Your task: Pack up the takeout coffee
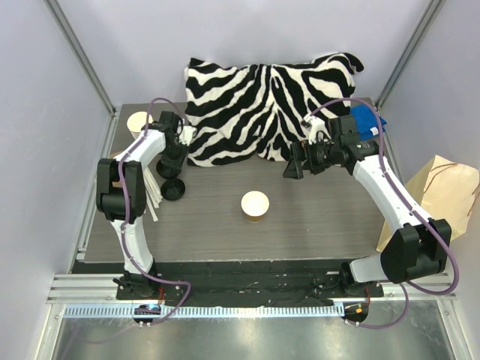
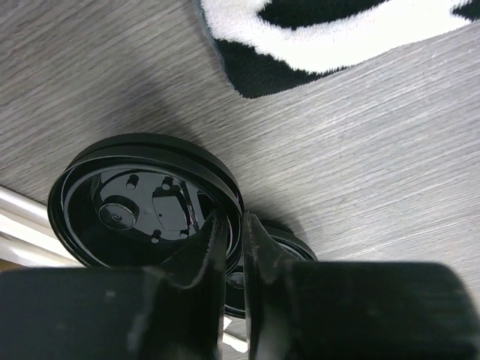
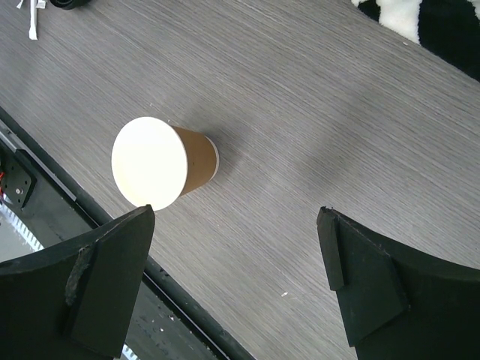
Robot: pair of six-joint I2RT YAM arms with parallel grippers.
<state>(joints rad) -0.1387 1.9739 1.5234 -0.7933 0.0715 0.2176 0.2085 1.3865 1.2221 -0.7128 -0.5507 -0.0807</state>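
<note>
We were at the lidding step here: left gripper (image 2: 234,222) pinching a black lid (image 2: 135,202) by its rim off the zebra pillow's (image 1: 262,105) left corner, right gripper (image 3: 234,225) spread wide. The cup (image 1: 255,205) sat unlidded, well in front of the pillow. Next we'd need to carry the lid over and press it down square.

paper, plastic, plush and wood grain
the paper cup (image 3: 201,159) has a matt kraft-brown wall and a smooth white inside; the black lid (image 2: 135,202) is glossy moulded plastic; the table (image 1: 322,217) has a matt grey wood-grain surface with fine streaks; the zebra pillow (image 1: 262,105) is soft, fuzzy cloth; the bag (image 1: 450,187) is matt brown paper; the metal sheet (image 1: 247,337) in front is shiny.
</note>
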